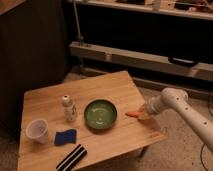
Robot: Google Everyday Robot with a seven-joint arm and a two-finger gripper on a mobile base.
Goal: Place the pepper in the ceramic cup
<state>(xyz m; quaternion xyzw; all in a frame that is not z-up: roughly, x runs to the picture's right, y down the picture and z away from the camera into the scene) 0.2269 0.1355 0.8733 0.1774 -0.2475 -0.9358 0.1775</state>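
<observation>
The pepper (132,114), small, slender and orange-red, lies on the wooden table (110,90) near its right edge, just right of the green bowl (100,114). My gripper (144,113) is at the pepper's right end, at the tip of the white arm (175,104) that reaches in from the right. The gripper hides where it meets the pepper. The ceramic cup (37,131), white, stands upright near the table's front-left corner, far from the gripper.
A small white bottle (69,108) stands left of the bowl. A blue sponge (65,136) lies beside the cup, and a black-and-white striped object (75,157) lies at the front edge. Metal shelving (150,60) runs behind the table.
</observation>
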